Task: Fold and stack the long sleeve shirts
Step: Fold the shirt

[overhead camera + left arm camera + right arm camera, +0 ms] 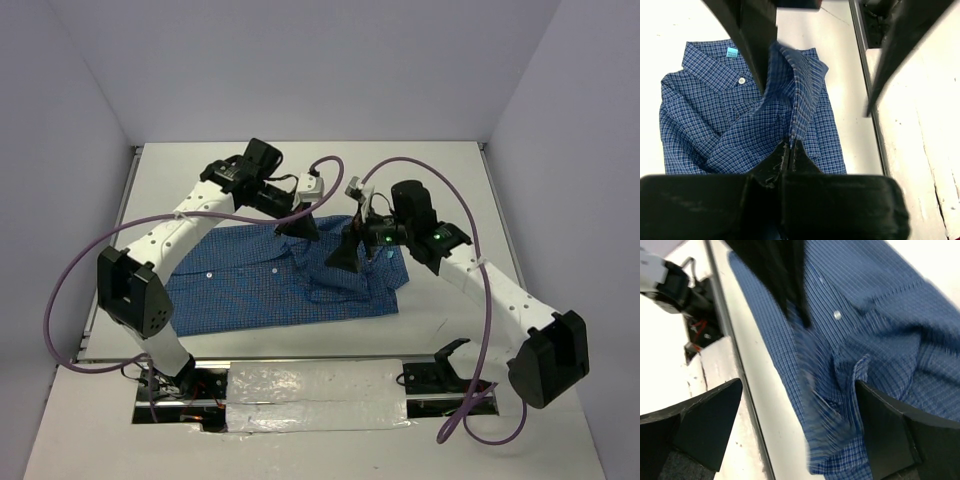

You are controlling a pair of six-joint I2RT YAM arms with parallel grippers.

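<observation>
- The blue checked shirt (240,285) is spread on the white table (440,180), just ahead of the arm bases.
- The right gripper (345,260) is held above the shirt's right part, its jaws spread wide and nothing gripped.
- Farther back, the left gripper (298,228) is pinched closed on a raised fold of the shirt's cloth.

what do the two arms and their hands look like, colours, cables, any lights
The left arm and right arm share white links and bulky black joint housings. A purple cable loops along each. The left hand and right hand are matte black with wedge-shaped fingers. Two small green lights glow near the right wrist.
</observation>
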